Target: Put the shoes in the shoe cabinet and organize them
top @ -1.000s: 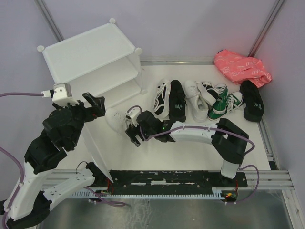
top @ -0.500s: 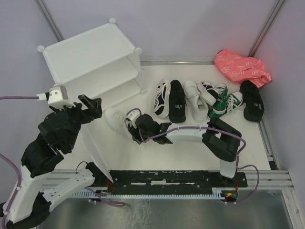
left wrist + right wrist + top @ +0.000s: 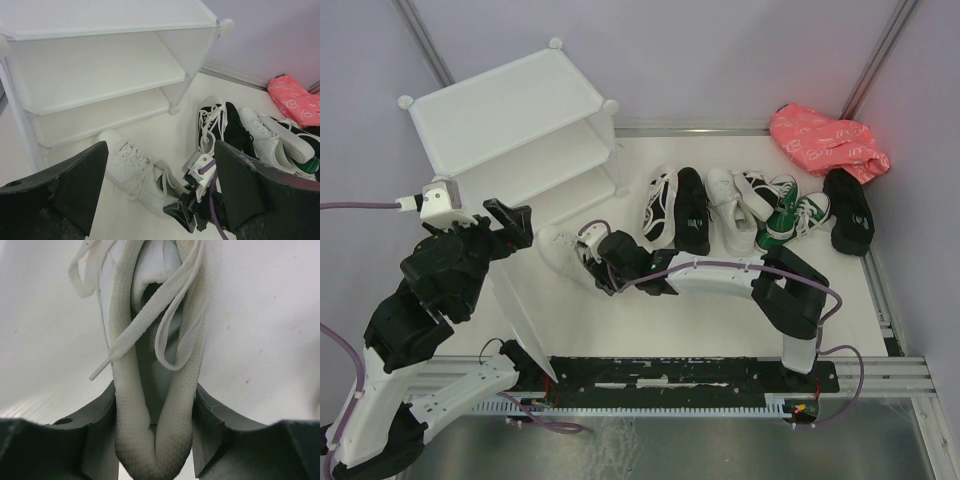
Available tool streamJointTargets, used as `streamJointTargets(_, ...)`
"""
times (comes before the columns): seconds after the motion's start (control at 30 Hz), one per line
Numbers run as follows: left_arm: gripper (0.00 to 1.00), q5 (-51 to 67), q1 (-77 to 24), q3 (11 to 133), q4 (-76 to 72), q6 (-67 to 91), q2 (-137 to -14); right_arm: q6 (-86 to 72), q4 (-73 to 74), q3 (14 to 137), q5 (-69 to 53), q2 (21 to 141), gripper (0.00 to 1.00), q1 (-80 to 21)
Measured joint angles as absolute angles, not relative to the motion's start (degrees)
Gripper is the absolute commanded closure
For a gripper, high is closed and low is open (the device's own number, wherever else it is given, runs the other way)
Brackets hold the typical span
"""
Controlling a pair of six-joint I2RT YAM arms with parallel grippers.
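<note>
A white sneaker [image 3: 558, 248] lies on its sole on the white table in front of the shoe cabinet [image 3: 510, 110], toe toward the cabinet. My right gripper [image 3: 592, 262] is shut on the sneaker's heel collar [image 3: 150, 390], with one finger pressed against each side. My left gripper [image 3: 515, 222] hangs open above the cabinet's open door panel [image 3: 515, 310], empty, looking down at the white sneaker [image 3: 132, 167] and the cabinet [image 3: 100, 65] shelves. The other shoes stand in a row at the right: a black sneaker with white laces [image 3: 662, 205], a plain black shoe [image 3: 692, 210], a white sneaker [image 3: 730, 205] and green sneakers [image 3: 790, 215].
Another black shoe [image 3: 848, 210] lies at the far right in front of a pink bag [image 3: 825, 140]. The cabinet's door panel stands open toward the left arm's base. Metal rails edge the table at the back and right.
My right gripper has closed on the white sneaker's heel. The left arm drew back a little to the left, then held still.
</note>
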State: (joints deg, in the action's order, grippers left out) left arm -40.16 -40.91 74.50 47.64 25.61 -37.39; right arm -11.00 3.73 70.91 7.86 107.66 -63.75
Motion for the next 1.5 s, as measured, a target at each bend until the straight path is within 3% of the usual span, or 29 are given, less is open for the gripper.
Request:
streamJointTargets(0.53, 0.08, -40.4, -40.9, 74.6, 47.7, 25.6, -37.3, -10.0, 12.7, 78.6, 5.8, 96.6, 1.00, -64.2)
streamJointTargets(0.77, 0.08, -40.4, -40.9, 74.6, 47.7, 25.6, -36.9, -12.4, 5.5, 75.3, 4.9, 99.5, 1.00, -64.3)
streamJointTargets(0.93, 0.08, -40.4, -40.9, 74.6, 47.7, 25.6, -36.7, -16.9, -2.1, 70.2, 3.1, 108.2, 1.00, -64.4)
streamJointTargets(0.97, 0.08, -40.4, -40.9, 74.5, 47.7, 25.6, -36.7, -17.3, -2.5, 69.5, 2.7, 110.0, 0.97, -64.4)
streamJointTargets(1.07, 0.08, -40.4, -40.9, 74.3, 47.7, 25.6, -36.6, -18.2, -4.5, 69.1, 3.0, 110.5, 0.58, -65.1)
streamJointTargets(1.1, 0.08, -40.4, -40.9, 74.3, 47.7, 25.6, -36.6, -18.2, -4.7, 69.1, 3.3, 110.6, 0.44, -65.2)
streamJointTargets(1.17, 0.07, -40.4, -40.9, 74.2, 47.9, 25.6, -36.5, -18.3, -5.3, 68.7, 3.5, 110.4, 0.05, -65.2)
streamJointTargets(1.2, 0.06, -40.4, -40.9, 74.2, 47.9, 25.6, -36.4, -18.5, -5.9, 68.2, 3.7, 110.2, 0.01, -65.2)
streamJointTargets(1.33, 0.00, -40.5, -40.9, 74.1, 47.9, 25.6, -35.8, -19.1, -7.1, 65.6, 4.7, 109.3, 0.01, -65.1)
streamJointTargets(1.5, 0.01, -40.6, -40.9, 73.6, 48.1, 25.6, -35.4, -20.0, -6.6, 63.8, 3.9, 106.7, 0.01, -65.1)
